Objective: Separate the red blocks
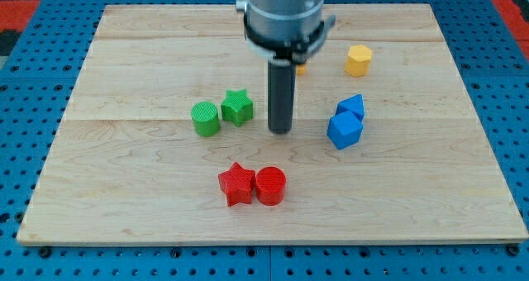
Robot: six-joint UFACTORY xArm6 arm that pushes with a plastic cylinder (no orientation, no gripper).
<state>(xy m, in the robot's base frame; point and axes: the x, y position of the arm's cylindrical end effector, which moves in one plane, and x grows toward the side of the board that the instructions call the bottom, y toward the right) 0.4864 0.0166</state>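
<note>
A red star (236,183) and a red cylinder (270,185) lie side by side and touching near the view's bottom middle of the wooden board (124,190). The star is on the left, the cylinder on the right. My tip (280,130) stands above them in the view, roughly over the cylinder, with a clear gap between it and both red blocks. It sits between the green star and the blue blocks.
A green cylinder (205,118) and a green star (237,107) sit left of my tip. Two blue blocks (345,129) (351,107) sit to its right. A yellow block (359,60) lies at upper right; another yellow block (301,66) is mostly hidden behind the rod.
</note>
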